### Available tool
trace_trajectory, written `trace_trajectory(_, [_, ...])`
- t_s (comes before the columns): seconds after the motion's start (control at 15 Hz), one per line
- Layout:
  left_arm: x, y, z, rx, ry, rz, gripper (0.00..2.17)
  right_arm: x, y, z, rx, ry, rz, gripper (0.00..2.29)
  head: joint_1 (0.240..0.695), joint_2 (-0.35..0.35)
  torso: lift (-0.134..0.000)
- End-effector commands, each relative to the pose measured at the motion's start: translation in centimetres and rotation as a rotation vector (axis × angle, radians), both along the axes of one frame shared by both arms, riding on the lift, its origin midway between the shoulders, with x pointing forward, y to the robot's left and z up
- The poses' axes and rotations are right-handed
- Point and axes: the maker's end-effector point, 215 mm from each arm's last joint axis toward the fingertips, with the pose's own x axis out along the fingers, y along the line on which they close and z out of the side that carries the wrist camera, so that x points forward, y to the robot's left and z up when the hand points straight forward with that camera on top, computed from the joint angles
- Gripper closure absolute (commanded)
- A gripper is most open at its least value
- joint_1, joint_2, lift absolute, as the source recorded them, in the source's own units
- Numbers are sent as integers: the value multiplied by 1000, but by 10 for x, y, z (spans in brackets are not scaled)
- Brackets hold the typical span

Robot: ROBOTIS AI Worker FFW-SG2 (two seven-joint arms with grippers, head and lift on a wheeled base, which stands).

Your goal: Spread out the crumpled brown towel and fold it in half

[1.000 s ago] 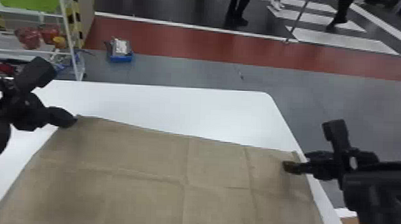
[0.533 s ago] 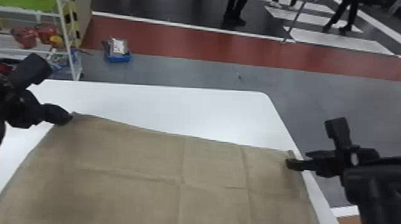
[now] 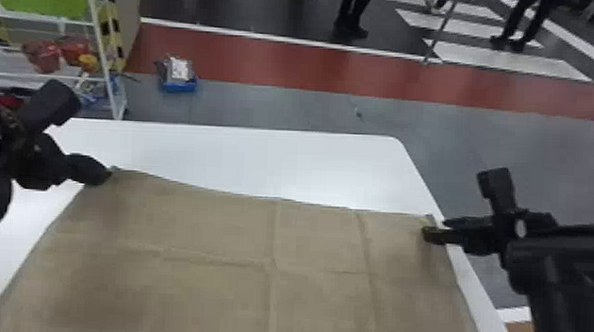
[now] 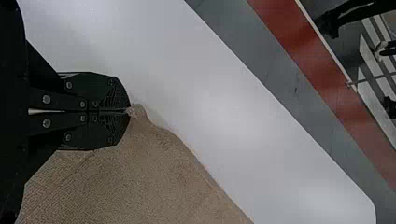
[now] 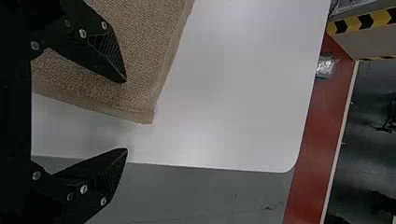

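In the head view I have the white table across the frame's middle, with the brown towel spread flat on it, lightly creased, filling the lower middle. Its far edge runs long, from left of centre down to the right, one arm at each end. At the left end, my left gripper is pinched together on the far left corner. At the right end, my right gripper stands apart, the far right corner just beyond its tips, nearer the finger off the towel. I judge I must centre on that corner and grip before folding.
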Motion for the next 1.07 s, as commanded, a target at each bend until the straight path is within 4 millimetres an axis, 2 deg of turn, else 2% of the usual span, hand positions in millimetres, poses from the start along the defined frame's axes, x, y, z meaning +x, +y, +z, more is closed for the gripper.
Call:
trace_trajectory(0.0, [0, 1, 0, 1, -1, 0, 1551, 5, 6, 3, -1, -8, 16, 542, 695, -242, -123])
trace_trajectory(0.13, [0, 1, 0, 3, -2, -2, 1551, 10, 9, 6, -2, -22, 25, 667, 695, -237, -123])
trace_trajectory(0.33, [0, 2, 0, 7, -2, -6, 1551, 11, 10, 8, 2, -27, 26, 1055, 695, -230, -123])
trace_trajectory(0.4, [0, 3, 0, 8, -2, -5, 1551, 11, 11, 9, 16, -31, 28, 809, 695, -229, -123])
trace_trajectory(0.47, [0, 4, -1, 9, 0, -4, 1551, 13, 13, 13, 39, -50, 20, 279, 695, -228, -123])
trace_trajectory(0.6, [1, 9, 0, 19, -3, -3, 1551, 12, 10, 15, 43, -54, 12, 208, 695, -225, -123])
trace_trajectory(0.8, [-2, 6, -1, 10, 3, -18, 1551, 23, 12, 23, 37, -64, 13, 208, 695, -221, -123])
trace_trajectory(1.0, [-4, 3, -1, 8, 4, -35, 1551, 33, 14, 17, 22, -48, 9, 208, 695, -222, -123])
